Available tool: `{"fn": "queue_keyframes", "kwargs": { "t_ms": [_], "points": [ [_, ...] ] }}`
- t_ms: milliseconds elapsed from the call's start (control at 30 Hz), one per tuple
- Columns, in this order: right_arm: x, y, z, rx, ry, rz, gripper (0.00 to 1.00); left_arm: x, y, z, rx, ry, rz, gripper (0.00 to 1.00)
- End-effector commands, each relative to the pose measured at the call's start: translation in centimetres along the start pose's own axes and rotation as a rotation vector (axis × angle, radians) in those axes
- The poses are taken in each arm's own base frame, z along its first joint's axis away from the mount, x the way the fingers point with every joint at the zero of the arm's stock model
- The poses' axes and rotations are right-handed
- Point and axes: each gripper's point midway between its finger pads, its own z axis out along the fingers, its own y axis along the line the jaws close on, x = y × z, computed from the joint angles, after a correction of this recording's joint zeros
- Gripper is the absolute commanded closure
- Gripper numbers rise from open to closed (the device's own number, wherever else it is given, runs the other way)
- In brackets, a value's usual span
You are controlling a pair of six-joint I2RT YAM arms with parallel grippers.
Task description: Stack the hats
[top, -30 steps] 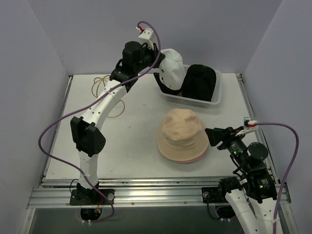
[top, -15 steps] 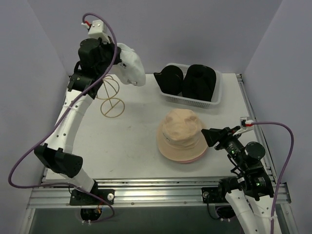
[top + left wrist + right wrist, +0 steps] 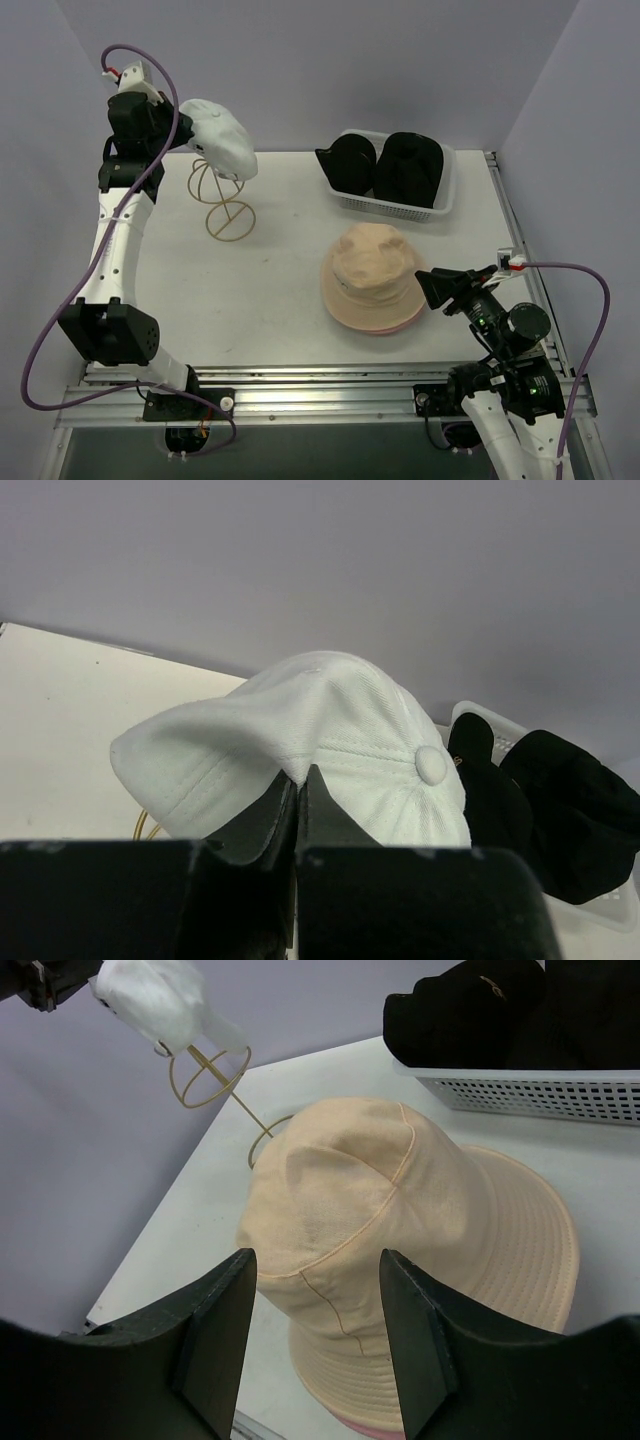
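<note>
The left gripper has its jaws pressed together on the edge of the white cap. It holds this cap in the air over the top of the gold wire frame, at the far left of the table. Whether the cap touches the frame, I cannot tell. The right gripper has its jaws apart and holds nothing; it is just beside the tan hat.

There is one white cap and one tan hat. One pink hat lies under the tan one, with only its brim showing. A black hat and a second black hat lie side by side inside one white basket at the far side. One gold frame stands on the table.
</note>
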Motion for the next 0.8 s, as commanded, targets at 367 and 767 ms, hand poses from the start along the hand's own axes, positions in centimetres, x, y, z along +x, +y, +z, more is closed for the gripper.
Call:
{"fn": "queue_keyframes", "kwargs": {
  "t_ms": [367, 767],
  "points": [
    [-0.5, 1.0, -0.3, -0.047, -0.016, -0.016, 0.51, 1.9, 1.6, 0.6, -0.031, 0.041, -0.084, 0.98],
    [-1.6, 1.3, -1.4, -0.028, -0.046, -0.058, 0.51, -2.3, -0.3, 3.4, 0.129, -0.007, -0.091, 0.97]
  ]
}}
